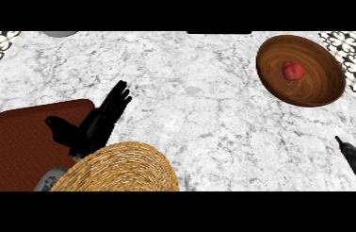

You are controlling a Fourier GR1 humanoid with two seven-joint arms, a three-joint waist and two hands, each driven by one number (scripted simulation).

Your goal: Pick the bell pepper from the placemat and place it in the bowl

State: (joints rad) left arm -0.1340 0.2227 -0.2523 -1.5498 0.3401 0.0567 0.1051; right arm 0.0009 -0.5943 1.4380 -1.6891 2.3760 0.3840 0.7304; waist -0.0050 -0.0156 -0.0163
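- Now the bell pepper [293,70] lies inside the wooden bowl [321,87], far right on the counter [195,85].
- Left hand [94,127] hovers at the placemat's [28,129] edge, fingers straight, thumb spread, holding nothing.
- Right hand [345,153] shows only as a sliver at the right edge; its state cannot be told.
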